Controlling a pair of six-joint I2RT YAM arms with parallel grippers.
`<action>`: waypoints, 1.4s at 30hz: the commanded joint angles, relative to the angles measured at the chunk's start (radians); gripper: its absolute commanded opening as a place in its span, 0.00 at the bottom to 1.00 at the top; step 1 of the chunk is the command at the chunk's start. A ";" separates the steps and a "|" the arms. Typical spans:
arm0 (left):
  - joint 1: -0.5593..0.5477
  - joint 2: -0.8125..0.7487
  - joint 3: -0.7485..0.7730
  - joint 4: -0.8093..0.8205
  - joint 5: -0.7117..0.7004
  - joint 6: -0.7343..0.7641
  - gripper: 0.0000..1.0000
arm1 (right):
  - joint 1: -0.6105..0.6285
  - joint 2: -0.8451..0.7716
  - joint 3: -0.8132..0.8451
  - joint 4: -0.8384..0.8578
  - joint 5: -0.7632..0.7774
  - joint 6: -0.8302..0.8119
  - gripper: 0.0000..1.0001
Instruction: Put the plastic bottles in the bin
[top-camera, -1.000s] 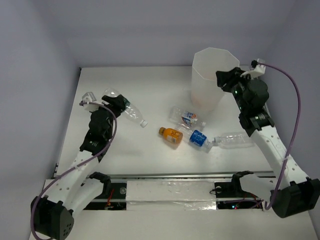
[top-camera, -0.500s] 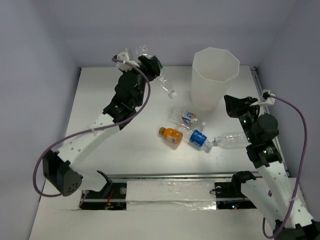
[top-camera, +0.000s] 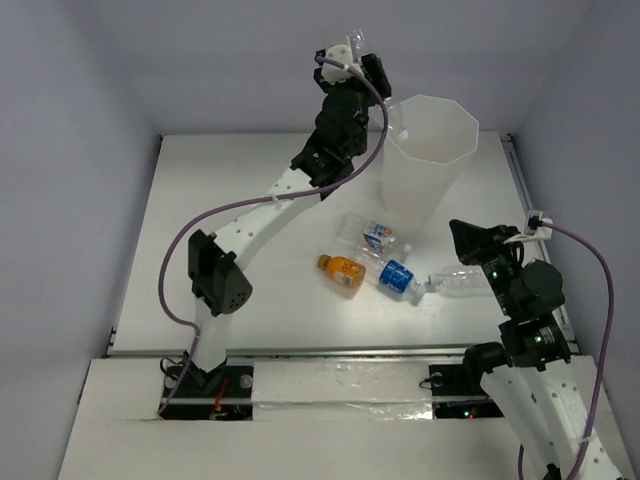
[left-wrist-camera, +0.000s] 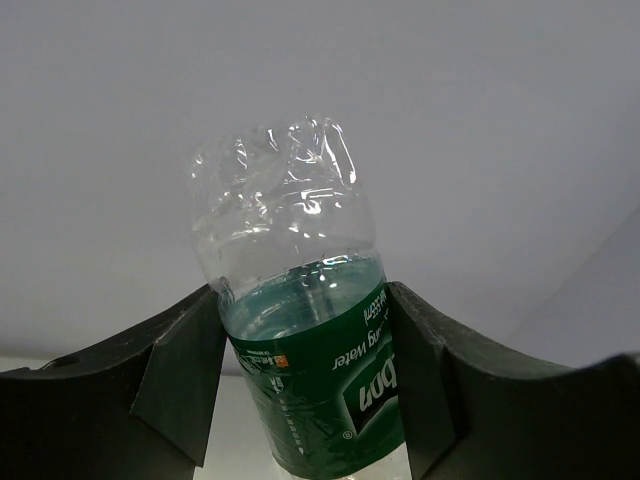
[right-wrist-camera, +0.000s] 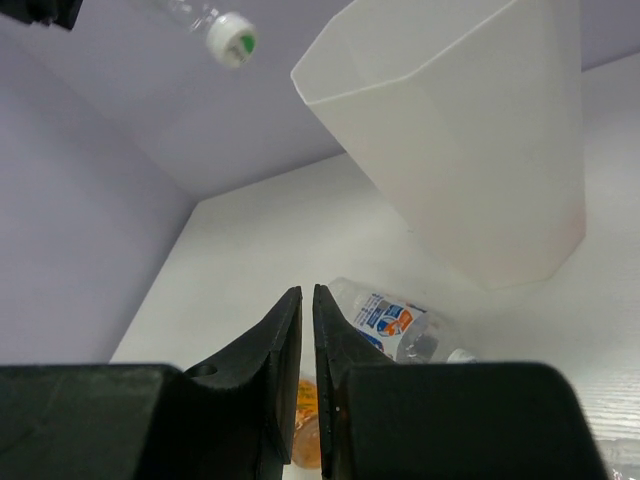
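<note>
Left wrist: crinkled, clear, green-labelled bottle (left-wrist-camera: 300, 330)

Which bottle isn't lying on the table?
The green-labelled clear bottle, clamped in the left gripper high up near the bin rim. All the others lie on the table.

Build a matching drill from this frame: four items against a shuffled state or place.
Items
1. green-label bottle
2. orange bottle
3. bin
4. right gripper

States
A. lying on the table
B. jaws shut, empty
C. held by the left gripper
D. standing upright

Pairs: 1-C, 2-A, 3-D, 4-B
</note>
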 joint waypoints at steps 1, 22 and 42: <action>-0.035 0.079 0.173 0.070 -0.052 0.085 0.39 | -0.006 -0.023 -0.012 0.002 -0.047 0.006 0.15; -0.113 0.358 0.355 0.370 0.109 0.280 0.88 | -0.006 -0.096 -0.018 -0.019 -0.043 -0.036 0.15; -0.231 -0.269 -0.658 0.301 0.698 0.111 0.66 | -0.006 -0.246 0.214 -0.088 0.256 -0.059 0.16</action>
